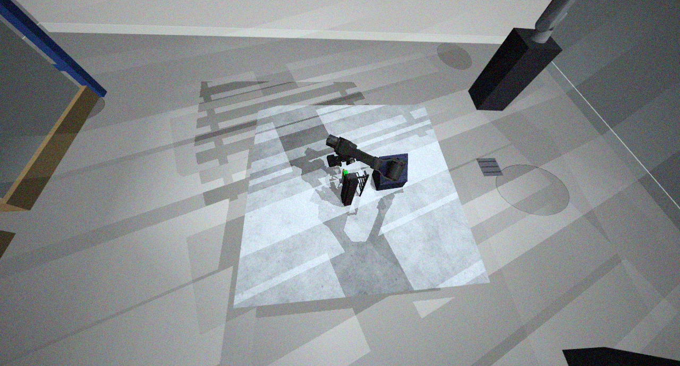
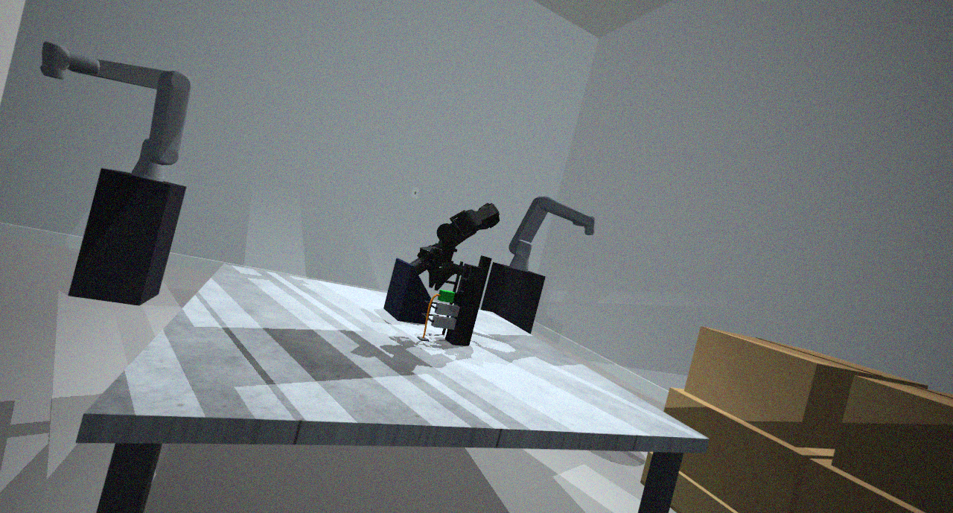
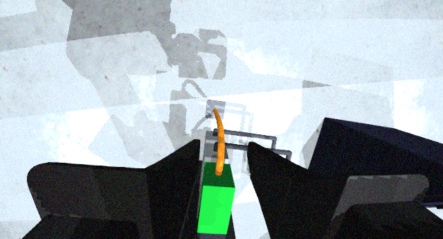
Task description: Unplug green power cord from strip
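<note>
The gripper [image 3: 223, 156] hangs over the green plug [image 3: 215, 204] with its fingers partly apart on either side, holding nothing. The plug sits in the upright black power strip [image 2: 470, 303], its orange cord [image 3: 219, 142] curving to the table [image 2: 333, 403]. The strip stands mid-table, well away from the table edges, the arm's blue base [image 1: 392, 171] just beside it.
</note>
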You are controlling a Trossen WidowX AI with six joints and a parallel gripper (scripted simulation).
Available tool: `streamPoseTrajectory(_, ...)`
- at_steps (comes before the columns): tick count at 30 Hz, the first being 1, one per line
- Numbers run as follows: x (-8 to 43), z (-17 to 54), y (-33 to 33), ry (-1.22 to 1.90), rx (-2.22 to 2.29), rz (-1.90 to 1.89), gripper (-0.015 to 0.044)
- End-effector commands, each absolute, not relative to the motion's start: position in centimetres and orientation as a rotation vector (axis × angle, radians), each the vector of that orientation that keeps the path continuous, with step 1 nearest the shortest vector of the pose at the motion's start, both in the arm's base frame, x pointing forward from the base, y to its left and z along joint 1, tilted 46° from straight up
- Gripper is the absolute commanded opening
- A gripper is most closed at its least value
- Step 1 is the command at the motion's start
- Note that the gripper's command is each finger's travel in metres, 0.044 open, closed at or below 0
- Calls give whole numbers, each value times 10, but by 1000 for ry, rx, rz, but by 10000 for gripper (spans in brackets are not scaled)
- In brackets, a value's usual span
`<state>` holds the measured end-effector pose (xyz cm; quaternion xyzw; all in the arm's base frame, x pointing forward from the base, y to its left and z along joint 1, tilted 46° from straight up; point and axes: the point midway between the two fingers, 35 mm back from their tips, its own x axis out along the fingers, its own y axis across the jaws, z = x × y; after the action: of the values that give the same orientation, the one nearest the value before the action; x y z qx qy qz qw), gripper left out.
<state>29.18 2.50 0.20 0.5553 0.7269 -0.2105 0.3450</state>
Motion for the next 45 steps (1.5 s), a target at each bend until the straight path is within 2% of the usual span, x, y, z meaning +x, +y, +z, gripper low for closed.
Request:
streamPoseTrajectory(1, 289, 3, 27, 1915, 1527, -582, 160)
streamPoseTrajectory(45, 280, 28, 57, 1917, 1528, -581, 160)
